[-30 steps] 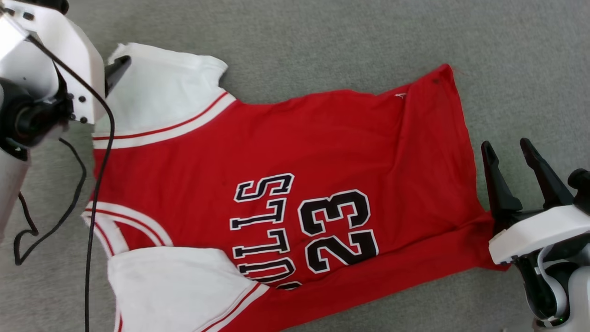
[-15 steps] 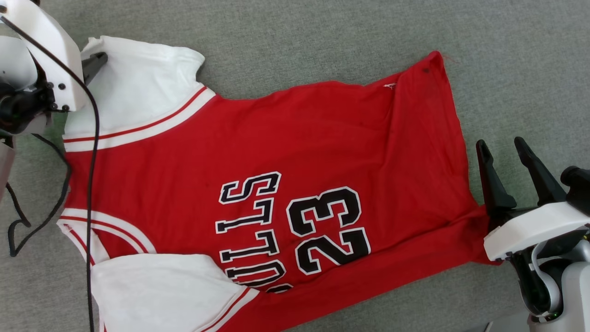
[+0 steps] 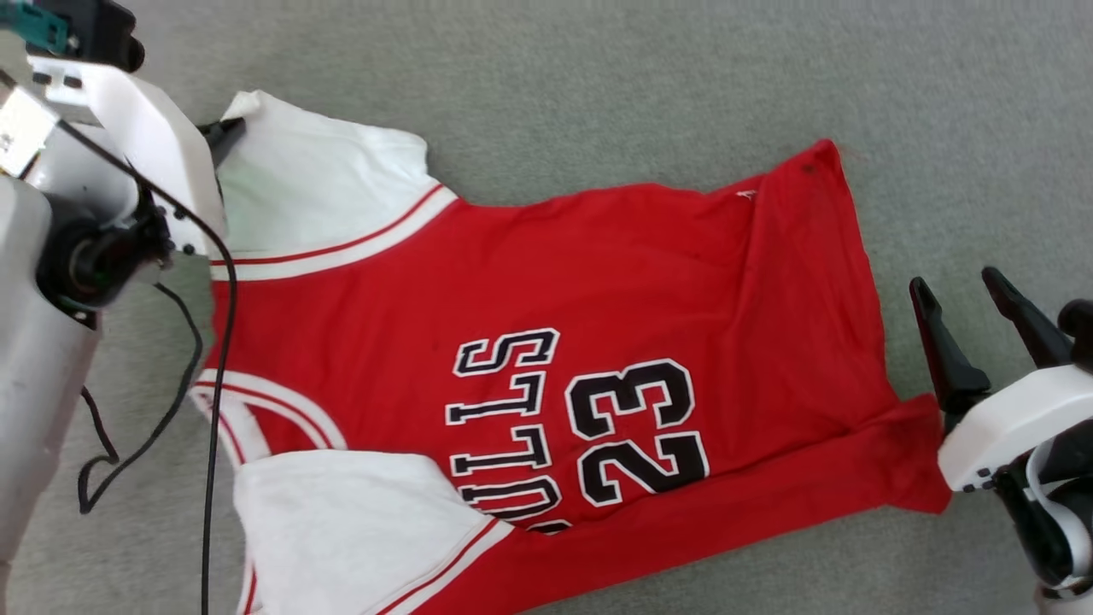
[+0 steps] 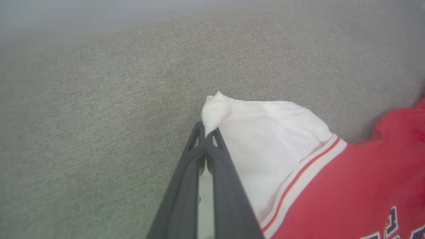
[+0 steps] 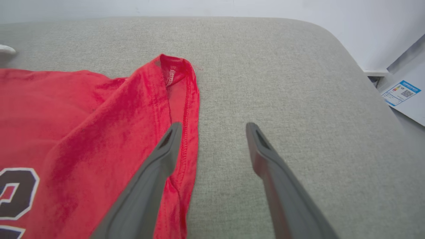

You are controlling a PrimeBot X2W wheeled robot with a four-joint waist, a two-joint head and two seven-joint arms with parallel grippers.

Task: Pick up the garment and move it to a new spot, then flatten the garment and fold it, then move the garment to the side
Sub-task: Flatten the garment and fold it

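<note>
Head view: the garment (image 3: pixel 546 342) lay spread print side up on the grey surface (image 3: pixel 598 77), with its collar and white sleeves toward the robot's left and its hem toward the right. The left pincer (image 3: pixel 224 132) sat at the outer corner of the far sleeve (image 3: pixel 316 179), its white housing hiding most of the fingers. The right pincer (image 3: pixel 956 282) hovered just beside the near hem corner, spread wide and holding nothing.

Left wrist view: the fingers, apart a second earlier, had now pressed together on the sleeve's tip, and a small nub of white cloth poked out above them. That fresh pinch looked like the start of a flattening tug, drawing the sleeve out away from the red body.

Right wrist view: the spread fingers straddled the hem edge (image 5: pixel 189 99), one over red cloth and the other over bare surface, neither gripping. Flattening seemed far from done. So thin a pinch might slip under a hard pull.
</note>
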